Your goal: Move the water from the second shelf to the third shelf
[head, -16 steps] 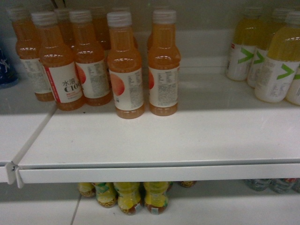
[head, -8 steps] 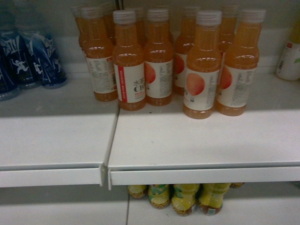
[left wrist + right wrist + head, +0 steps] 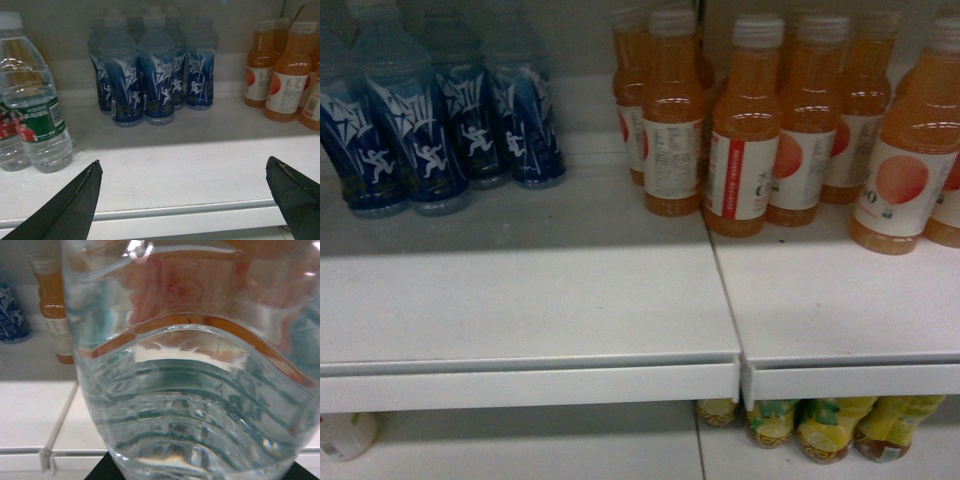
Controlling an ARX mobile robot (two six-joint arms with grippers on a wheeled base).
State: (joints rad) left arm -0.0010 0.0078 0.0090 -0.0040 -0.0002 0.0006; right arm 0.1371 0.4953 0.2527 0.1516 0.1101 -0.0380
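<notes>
White shelf boards [image 3: 520, 300] meet at a seam. At far left stands a water bottle [image 3: 35, 110]; then blue bottles [image 3: 440, 130] and orange bottles [image 3: 740, 130]. Left gripper [image 3: 185, 200]: spread wide, holding nothing. Right gripper: only its fingertips seen; whether it grips cannot be told, though a clear ribbed bottle [image 3: 190, 380] fills its view.

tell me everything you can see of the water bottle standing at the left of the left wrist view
The water bottle stands upright on the white shelf, near its front, at the far left of the left wrist view. It is clear ribbed plastic with a white cap and looks full. A dark green label band with white characters and a red patch wraps its middle. A second similar bottle sits against its left side, mostly cut off. The left end effector is open in front and to its right, not touching it.
</notes>
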